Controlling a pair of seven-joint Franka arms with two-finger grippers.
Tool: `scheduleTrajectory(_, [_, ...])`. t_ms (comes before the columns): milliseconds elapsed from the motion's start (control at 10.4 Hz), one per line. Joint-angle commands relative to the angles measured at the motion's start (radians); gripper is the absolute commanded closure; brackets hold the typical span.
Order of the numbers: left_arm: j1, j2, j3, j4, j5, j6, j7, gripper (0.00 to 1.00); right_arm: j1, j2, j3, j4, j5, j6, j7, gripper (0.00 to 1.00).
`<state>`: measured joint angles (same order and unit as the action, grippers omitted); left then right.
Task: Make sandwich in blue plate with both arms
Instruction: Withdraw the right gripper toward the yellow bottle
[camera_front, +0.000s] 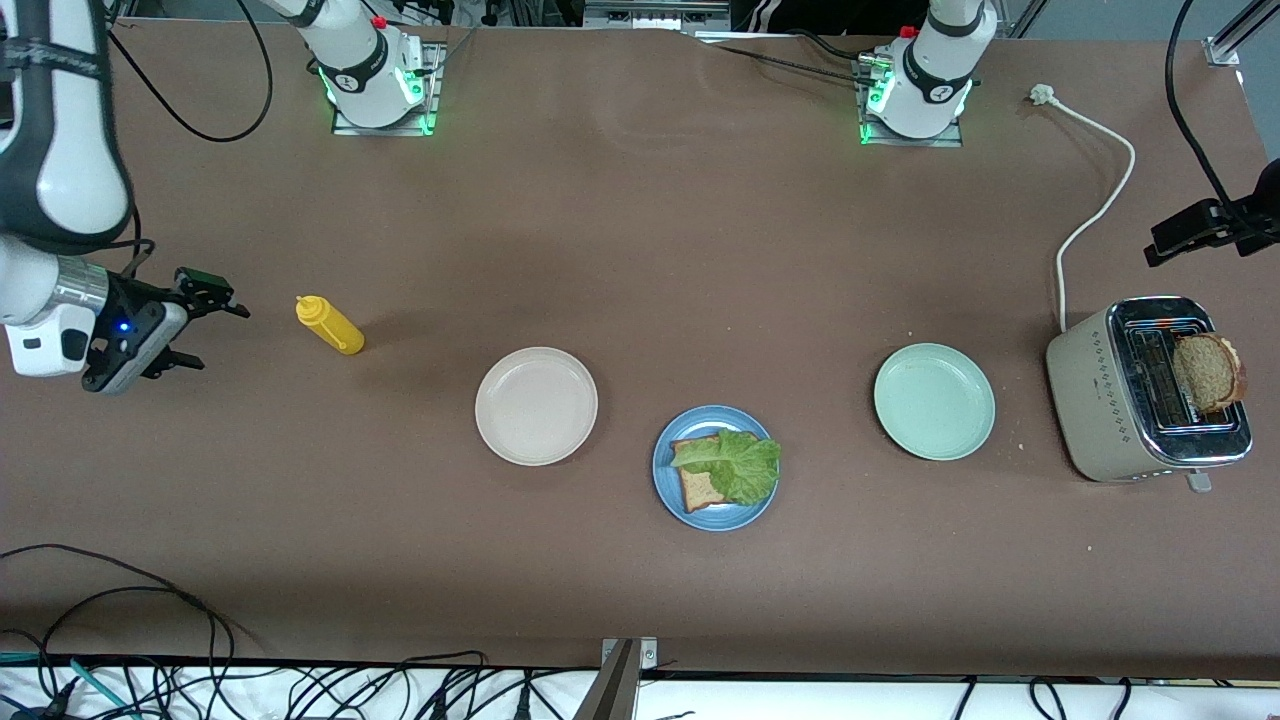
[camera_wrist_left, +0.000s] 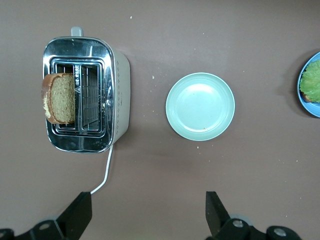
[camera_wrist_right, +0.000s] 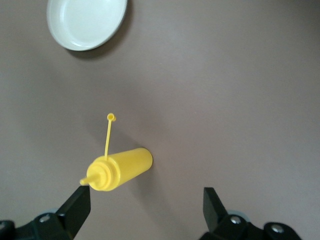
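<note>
Front view gives us the brown worktop (camera_front: 640, 250) first, with the right arm (camera_front: 60, 130) raised over its own end and moving. Its right gripper (camera_front: 205, 330) hangs spread wide and empty beside the yellow squeeze bottle (camera_front: 330, 325), which stands upright with its cap open on a strap. We see the toaster (camera_front: 1145, 395) at the left arm's end, one brown bread slice (camera_front: 1210, 372) standing up out of a slot. Our left wrist view shows the left gripper (camera_wrist_left: 147, 217) high over the worktop near the toaster, fingers wide apart and holding nothing. Between bottle and toaster sit the beige-pink plate (camera_front: 536, 405), the pale green plate (camera_front: 934, 401) and, nearest the front camera, the blue plate (camera_front: 715, 467). On it lies a bread slice (camera_front: 700, 485) topped by a lettuce leaf (camera_front: 735, 465).
</note>
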<state>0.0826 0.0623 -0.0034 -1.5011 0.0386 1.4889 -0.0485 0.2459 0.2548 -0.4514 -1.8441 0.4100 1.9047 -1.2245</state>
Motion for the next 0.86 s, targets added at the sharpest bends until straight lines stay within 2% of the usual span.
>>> scheduleTrajectory(0, [0.002,0.014,-0.003,0.031,-0.006,-0.013,-0.004,0.00,-0.126,0.073,-0.001,-0.049,0.250,-0.036,-0.426,0.00])
scheduleTrajectory(96, [0.002,0.014,-0.003,0.031,-0.006,-0.013,-0.004,0.00,-0.179,0.125,-0.001,-0.046,0.356,-0.111,-0.582,0.00])
scheduleTrajectory(192, [0.002,0.014,-0.003,0.031,-0.006,-0.013,-0.004,0.00,-0.224,0.165,-0.001,-0.040,0.425,-0.174,-0.698,0.00])
scheduleTrajectory(479, [0.002,0.014,-0.003,0.031,-0.006,-0.013,-0.004,0.00,-0.287,0.257,0.002,-0.020,0.553,-0.309,-0.983,0.00])
scheduleTrajectory(575, [0.002,0.014,-0.003,0.031,-0.006,-0.013,-0.004,0.00,-0.310,0.292,0.002,-0.009,0.585,-0.373,-1.041,0.00])
scheduleTrajectory(767, [0.002,0.014,-0.003,0.031,-0.006,-0.013,-0.004,0.00,-0.327,0.336,0.003,0.009,0.624,-0.420,-1.134,0.00])
